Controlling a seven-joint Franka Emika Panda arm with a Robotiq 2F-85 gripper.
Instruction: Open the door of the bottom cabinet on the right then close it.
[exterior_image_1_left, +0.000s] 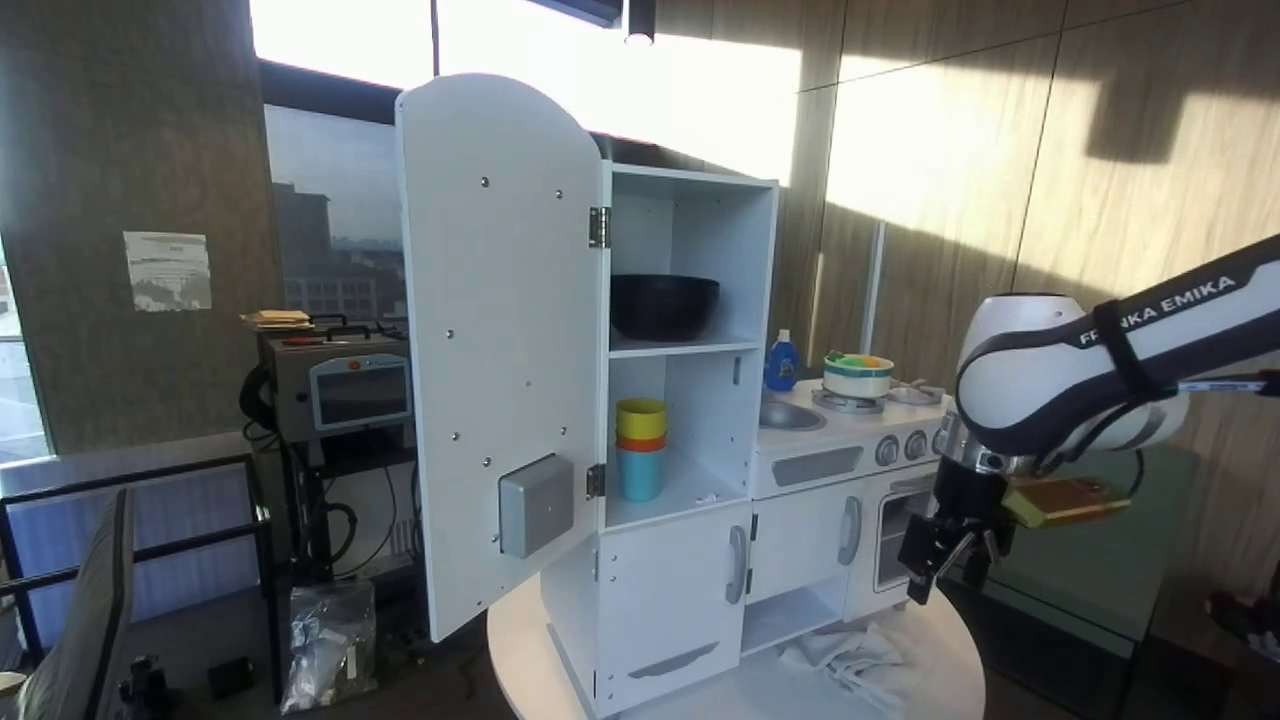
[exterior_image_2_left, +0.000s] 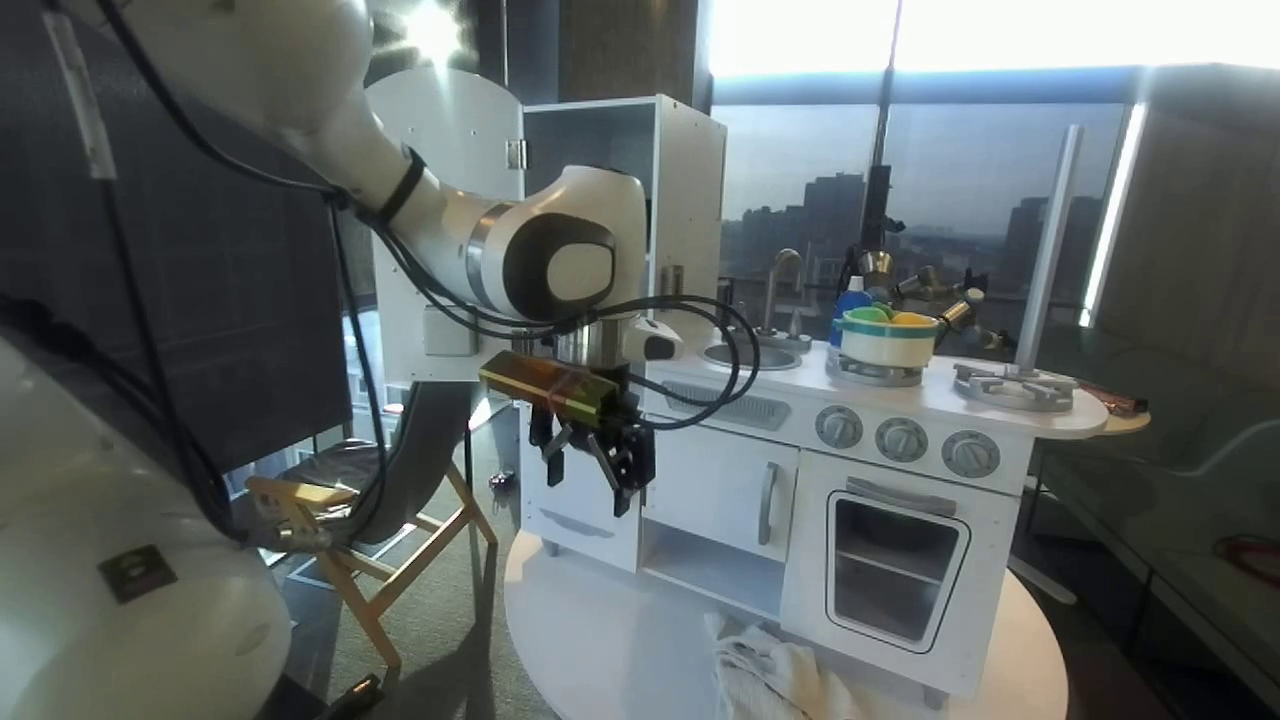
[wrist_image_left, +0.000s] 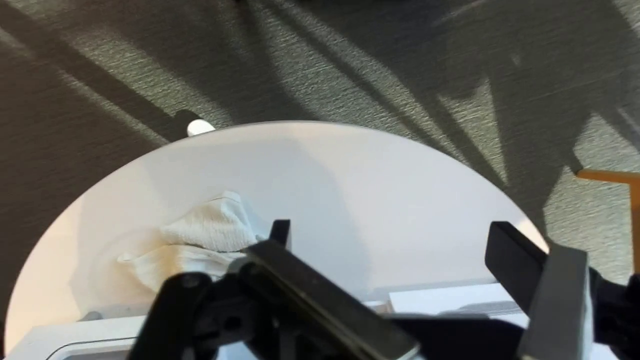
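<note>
I have the gripper (exterior_image_2_left: 590, 488) hanging with its jaws spread apart and empty, out in front of the play kitchen (exterior_image_2_left: 800, 432) and not touching it. The three low doors are all closed. In an exterior view the sink cabinet door (exterior_image_2_left: 712, 480) lies behind the jaws and to their right, with the oven door (exterior_image_2_left: 890, 560) farther right at the end of the row. Leftmost, partly hidden behind my gripper there, is the lower door (exterior_image_1_left: 665, 600) of the tall cabinet (exterior_image_2_left: 690, 200) (which door my order means, I can't tell for certain). A rumpled white cloth (exterior_image_2_left: 775, 668) lies on the round table (wrist_image_left: 425, 210), near the foot of the oven door. Higher up, the upper door (exterior_image_1_left: 500, 340) stands swung wide, leaving a black bowl (exterior_image_1_left: 665, 308) in sight above stacked cups (exterior_image_1_left: 641, 460).
</note>
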